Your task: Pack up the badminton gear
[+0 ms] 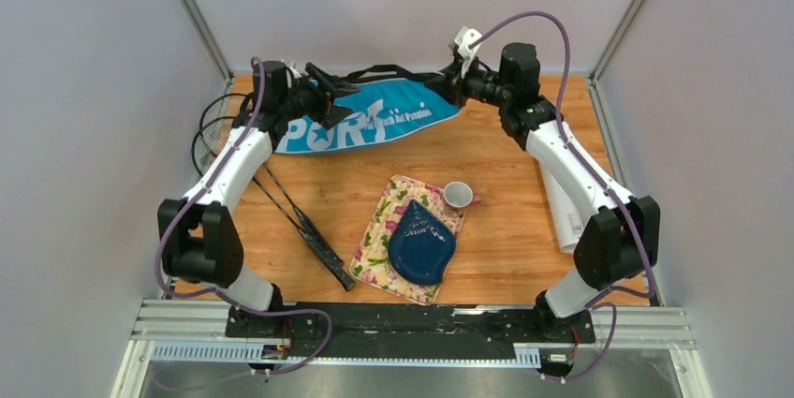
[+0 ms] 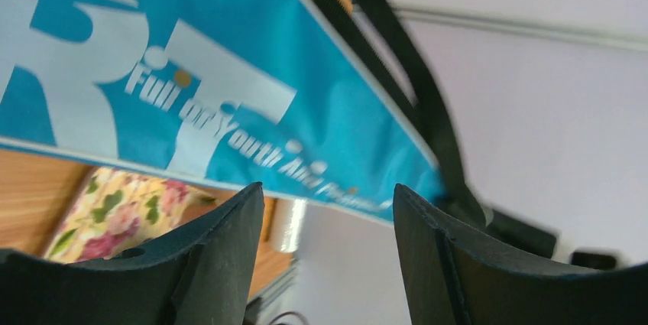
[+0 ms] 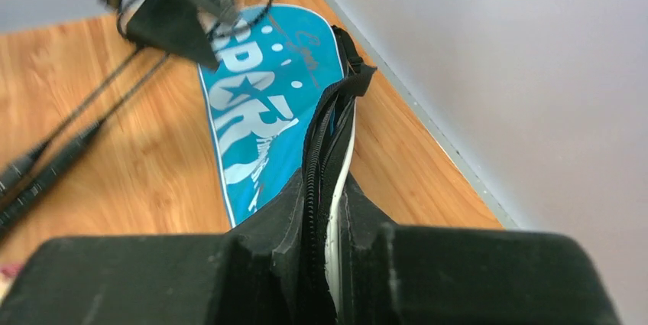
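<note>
The right gripper [image 3: 325,196] is pinched tight on the zippered edge of the blue racket bag [image 1: 374,117] at its right end; the left gripper [image 2: 327,192] stands wide, holding nothing, over the bag's left end; the bag's right end is held up over the table's far side; two rackets [image 1: 300,215] lie near left.

The racket bag [image 1: 374,117] is bright blue with white lettering and black trim. The rackets [image 1: 326,257] are black, the cloth [image 1: 374,237] floral, the plate [image 1: 421,246] dark blue and the cup [image 1: 458,195] white.

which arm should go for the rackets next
Left, probably: the left gripper is open and empty, and the rackets lie on its side. The right gripper is shut on the zipper edge of the bag.
</note>
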